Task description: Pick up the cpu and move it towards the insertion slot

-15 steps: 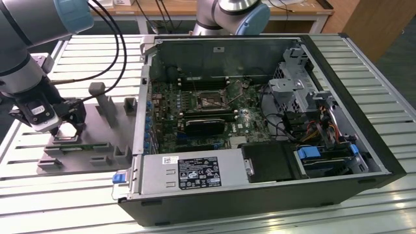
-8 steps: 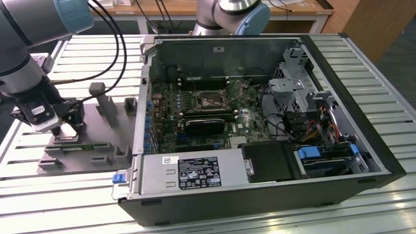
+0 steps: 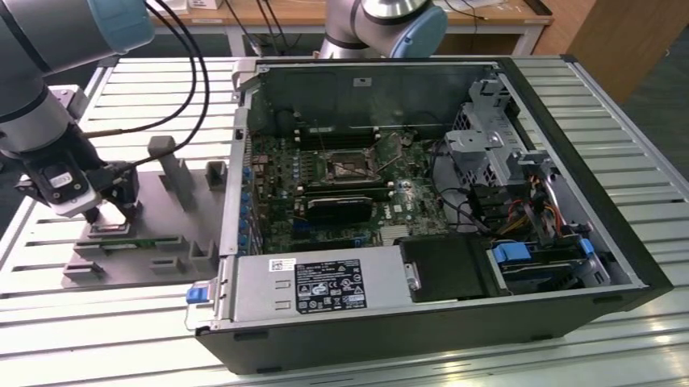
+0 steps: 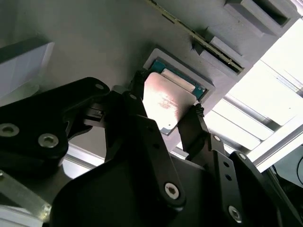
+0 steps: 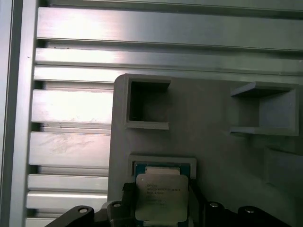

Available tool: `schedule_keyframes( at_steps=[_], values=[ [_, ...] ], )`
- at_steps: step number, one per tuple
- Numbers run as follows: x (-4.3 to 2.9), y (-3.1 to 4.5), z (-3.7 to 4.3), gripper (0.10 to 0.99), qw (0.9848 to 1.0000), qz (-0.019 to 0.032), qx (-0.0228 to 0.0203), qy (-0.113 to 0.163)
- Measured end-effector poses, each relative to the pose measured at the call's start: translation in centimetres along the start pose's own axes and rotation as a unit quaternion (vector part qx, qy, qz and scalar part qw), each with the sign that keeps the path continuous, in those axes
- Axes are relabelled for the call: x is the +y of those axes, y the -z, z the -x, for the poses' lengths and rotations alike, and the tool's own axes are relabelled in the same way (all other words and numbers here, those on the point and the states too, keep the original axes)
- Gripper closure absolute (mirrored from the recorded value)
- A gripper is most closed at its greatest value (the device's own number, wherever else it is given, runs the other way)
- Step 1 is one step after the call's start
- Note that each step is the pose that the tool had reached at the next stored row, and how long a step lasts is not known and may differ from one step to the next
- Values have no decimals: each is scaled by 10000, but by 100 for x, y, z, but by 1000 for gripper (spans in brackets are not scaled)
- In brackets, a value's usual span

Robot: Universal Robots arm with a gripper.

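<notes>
Pinches the cpu [image 5: 161, 196] by opposite edges with the tool [image 4: 166, 98], likely sparing its contacts, at the grey fixture [image 5: 213, 156]'s locating recess, well apart from the insertion slot [image 3: 347, 165] on the motherboard [image 3: 277, 173].

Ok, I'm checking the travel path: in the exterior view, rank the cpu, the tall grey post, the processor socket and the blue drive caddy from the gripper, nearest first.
1. The silvery square cpu, between the gripper's fingers.
2. The tall grey plastic post, close by on the grey fixture.
3. The metal-framed processor socket, toward the exterior view's right.
4. The blue drive caddy, farthest right.
</notes>
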State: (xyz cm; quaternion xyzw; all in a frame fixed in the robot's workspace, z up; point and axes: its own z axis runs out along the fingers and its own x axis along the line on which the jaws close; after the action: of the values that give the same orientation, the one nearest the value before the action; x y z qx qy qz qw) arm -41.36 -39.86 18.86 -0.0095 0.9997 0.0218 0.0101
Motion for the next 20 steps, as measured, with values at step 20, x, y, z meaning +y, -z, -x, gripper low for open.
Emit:
schedule_keyframes(
  at_steps=[20],
  values=[
    [17,388,8,549,10000,0,0,0]
  ],
)
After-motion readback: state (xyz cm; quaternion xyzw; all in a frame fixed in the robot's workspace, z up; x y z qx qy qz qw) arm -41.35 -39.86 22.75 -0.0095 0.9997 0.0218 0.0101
